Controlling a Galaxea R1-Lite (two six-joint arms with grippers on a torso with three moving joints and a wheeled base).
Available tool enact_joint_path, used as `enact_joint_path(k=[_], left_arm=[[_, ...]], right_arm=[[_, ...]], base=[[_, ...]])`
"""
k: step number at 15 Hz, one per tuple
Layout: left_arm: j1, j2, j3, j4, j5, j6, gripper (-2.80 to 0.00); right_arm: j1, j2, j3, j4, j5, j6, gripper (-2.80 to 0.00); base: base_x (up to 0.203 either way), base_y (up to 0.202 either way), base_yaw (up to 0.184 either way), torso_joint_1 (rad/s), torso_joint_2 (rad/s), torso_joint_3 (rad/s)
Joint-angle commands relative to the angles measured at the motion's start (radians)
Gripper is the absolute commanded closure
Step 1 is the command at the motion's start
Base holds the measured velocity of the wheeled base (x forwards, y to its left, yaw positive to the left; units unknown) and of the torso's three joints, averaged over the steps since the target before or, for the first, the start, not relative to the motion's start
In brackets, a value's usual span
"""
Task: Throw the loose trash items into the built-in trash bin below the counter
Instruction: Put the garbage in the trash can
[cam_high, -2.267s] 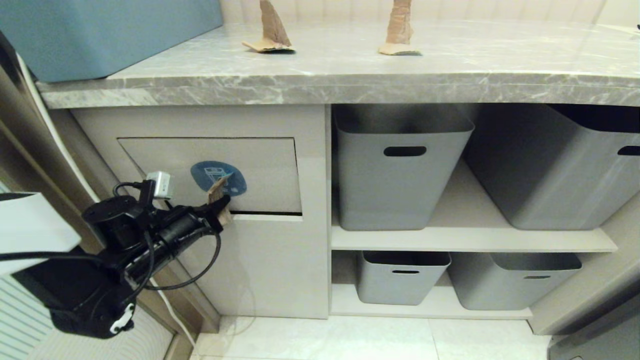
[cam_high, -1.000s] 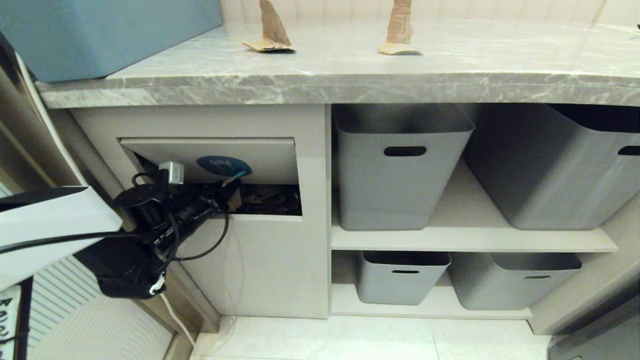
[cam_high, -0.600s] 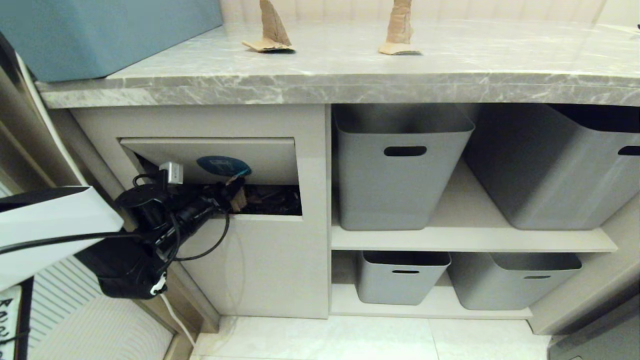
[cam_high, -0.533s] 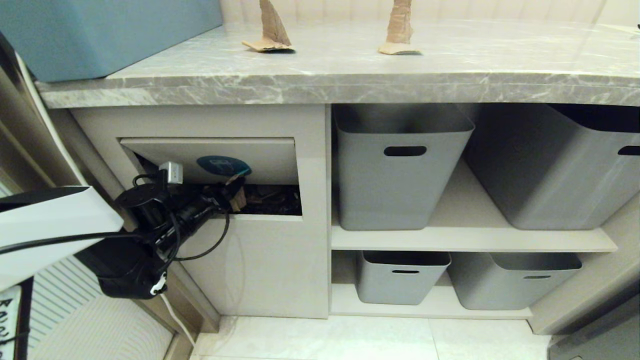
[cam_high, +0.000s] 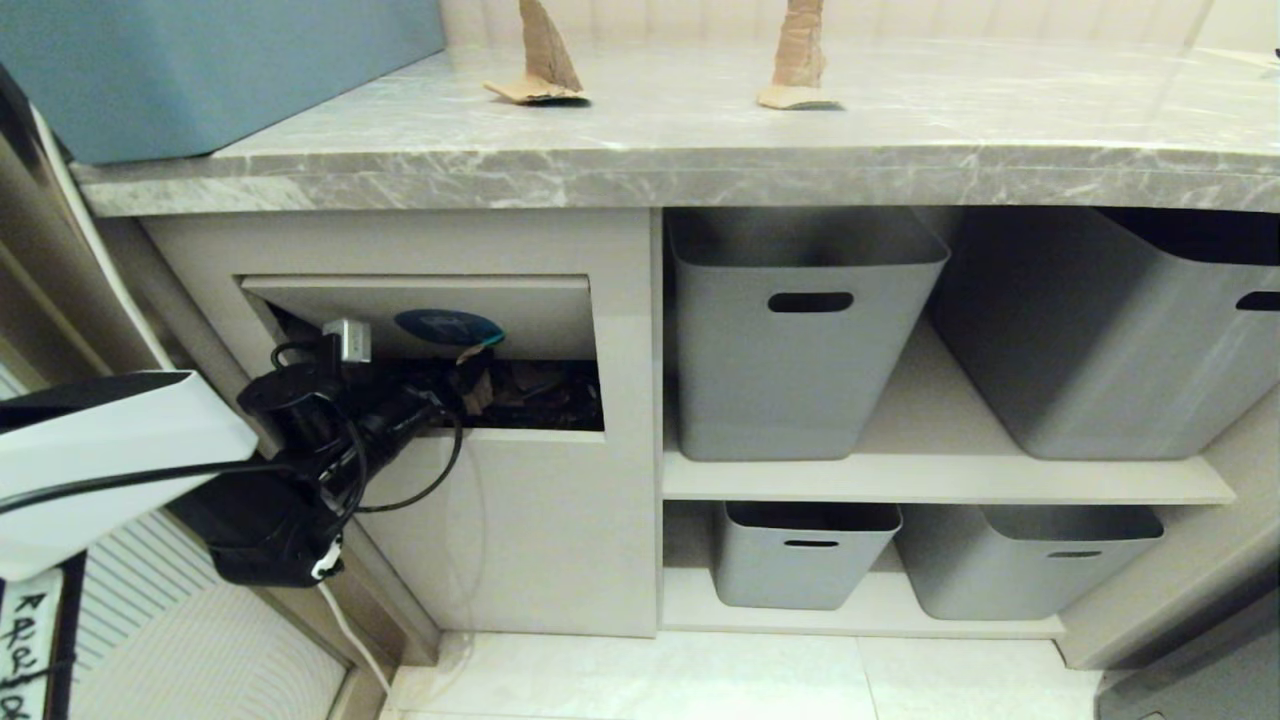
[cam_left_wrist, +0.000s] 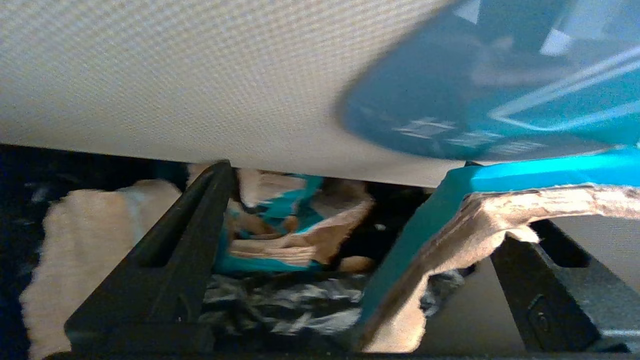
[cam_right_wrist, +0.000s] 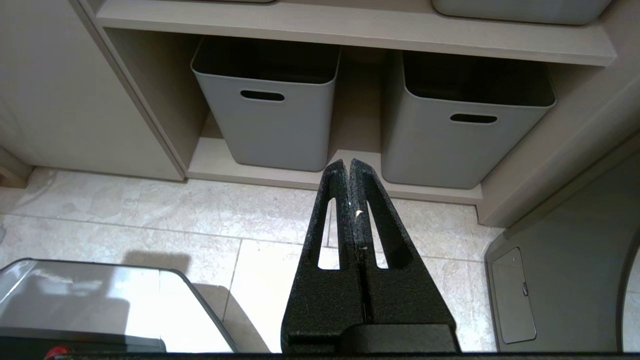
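Under the flap (cam_left_wrist: 175, 75), left hand (cam_left_wrist: 345, 220) wide, scrap (cam_left_wrist: 450, 240) on one finger; hidden from head view.

Grey white-veined counter (cam_high: 700, 150), tan scraps (cam_high: 545, 60), blue sticker (cam_high: 447, 326), grey tubs (cam_high: 800, 340).

scraps (cam_high: 545, 60) two upright on counter (cam_high: 900, 110) | bin flap (cam_high: 520, 310) pushed in

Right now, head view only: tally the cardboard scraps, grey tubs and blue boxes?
cardboard scraps: 3 (2 on the counter, 1 at the trash bin opening)
grey tubs: 4
blue box: 1
Total: 8
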Motion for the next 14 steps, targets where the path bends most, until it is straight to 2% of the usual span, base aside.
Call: enact_joint_path(k=[1,2,3,4,5,6,7,9,10,11,12,14], left_arm=[[-0.003,0.02,-0.008,-0.009,0.058,0.045,-2.8],[-0.01,0.029,-0.014,-0.009,0.114,0.097,-2.8],[-0.018,0.039,-0.03,-0.009,0.16,0.12,-2.8],[-0.019,0.04,-0.04,-0.009,0.171,0.12,-2.8],[-0.019,0.035,-0.039,-0.009,0.163,0.094,-2.8],[-0.019,0.029,-0.035,-0.009,0.133,0.017,-2.8],[-0.019,0.026,-0.024,-0.009,0.068,-0.016,-2.8],[-0.019,0.017,0.0,-0.009,-0.044,-0.031,-2.8],[-0.021,0.009,0.015,-0.009,-0.093,-0.059,-2.8],[-0.022,0.007,0.032,-0.009,-0.119,-0.062,-2.8],[-0.024,0.011,0.039,-0.009,-0.115,-0.015,-2.8],[-0.026,0.016,0.051,-0.009,-0.033,0.131,-2.8]], right_arm=[[0.001,0.002,0.0,0.001,0.001,0.0,0.0],[0.001,0.002,0.0,0.001,0.001,0.0,0.0],[0.001,0.002,0.0,0.001,0.001,0.0,0.0],[0.001,0.002,0.0,0.001,0.001,0.0,0.0],[0.001,0.002,0.0,0.001,0.001,0.0,0.0],[0.001,0.002,0.0,0.001,0.001,0.0,0.0],[0.001,0.002,0.0,0.001,0.001,0.0,0.0],[0.001,0.002,0.0,0.001,0.001,0.0,0.0],[0.001,0.002,0.0,0.001,0.001,0.0,0.0],[0.001,0.002,0.0,0.001,0.001,0.0,0.0],[0.001,0.002,0.0,0.001,0.001,0.0,0.0],[0.001,0.002,0.0,0.001,0.001,0.0,0.0]], base=[[0.0,0.0,0.0,0.0,0.0,0.0],[0.0,0.0,0.0,0.0,0.0,0.0],[0.0,0.0,0.0,0.0,0.0,0.0],[0.0,0.0,0.0,0.0,0.0,0.0],[0.0,0.0,0.0,0.0,0.0,0.0],[0.0,0.0,0.0,0.0,0.0,0.0],[0.0,0.0,0.0,0.0,0.0,0.0],[0.0,0.0,0.0,0.0,0.0,0.0],[0.0,0.0,0.0,0.0,0.0,0.0],[0.0,0.0,0.0,0.0,0.0,0.0],[0.0,0.0,0.0,0.0,0.0,0.0],[0.0,0.0,0.0,0.0,0.0,0.0]])
